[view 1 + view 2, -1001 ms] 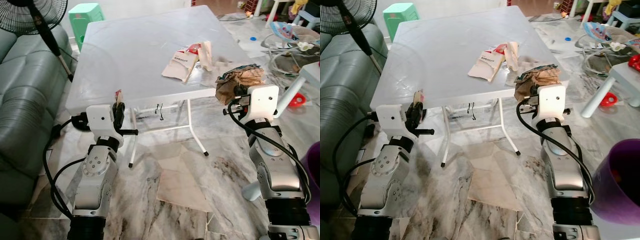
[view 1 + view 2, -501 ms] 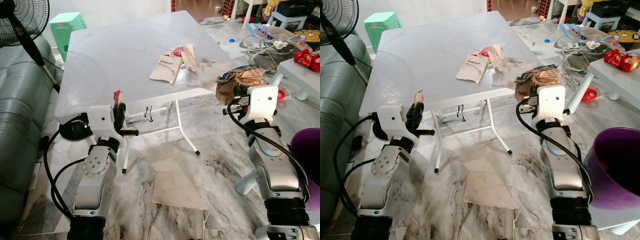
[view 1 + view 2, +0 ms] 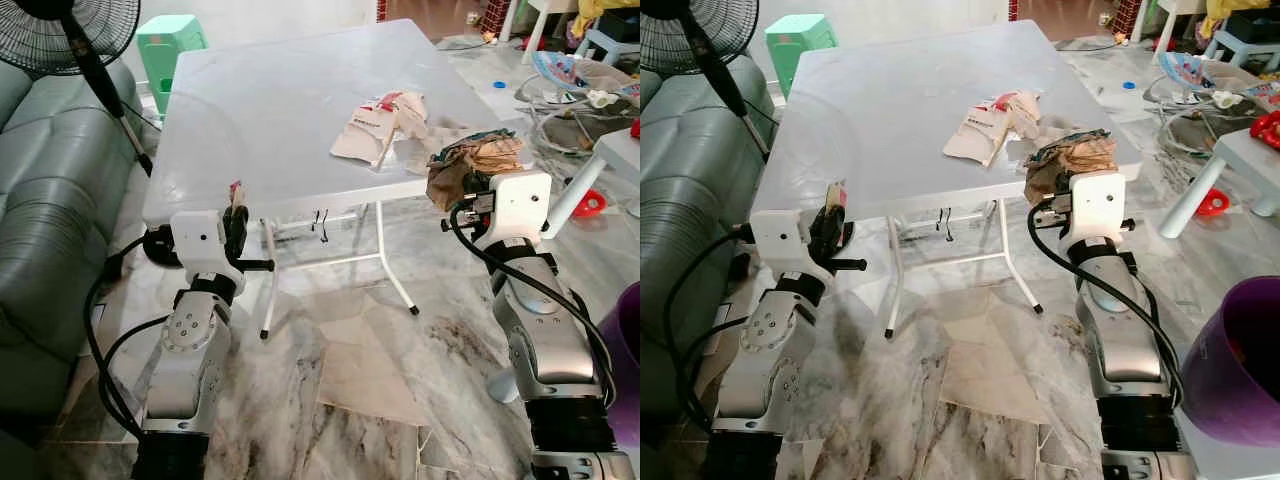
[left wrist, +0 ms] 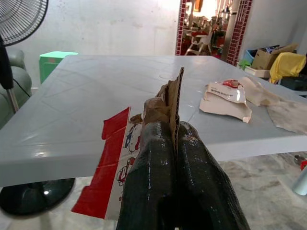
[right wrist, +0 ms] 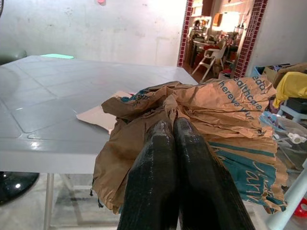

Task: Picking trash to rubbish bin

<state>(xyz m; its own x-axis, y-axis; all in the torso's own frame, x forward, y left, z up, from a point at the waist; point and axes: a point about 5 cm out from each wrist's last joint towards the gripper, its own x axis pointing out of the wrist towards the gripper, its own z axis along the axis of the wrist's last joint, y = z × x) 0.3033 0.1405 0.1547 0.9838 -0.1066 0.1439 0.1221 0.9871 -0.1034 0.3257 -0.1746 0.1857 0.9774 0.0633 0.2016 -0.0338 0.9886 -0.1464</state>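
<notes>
Our left gripper (image 4: 173,125) clamps one cardboard scrap (image 4: 169,101) at lower left; our right gripper (image 5: 171,125) pinches one crumpled paper bag (image 5: 225,120) at right of centre; our view has swung back, so the purple bin (image 3: 1240,360) slides to the right edge; two wrappers (image 3: 385,125) remain on the table (image 3: 260,110).

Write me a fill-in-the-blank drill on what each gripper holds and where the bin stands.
1. The right gripper is shut on a crumpled brown paper ____.
2. The left gripper pinches a scrap of ____.
3. The purple bin stands on the robot's ____ side.
4. More trash lies on the white ____.

Missing words: bag; cardboard; right; table
</notes>
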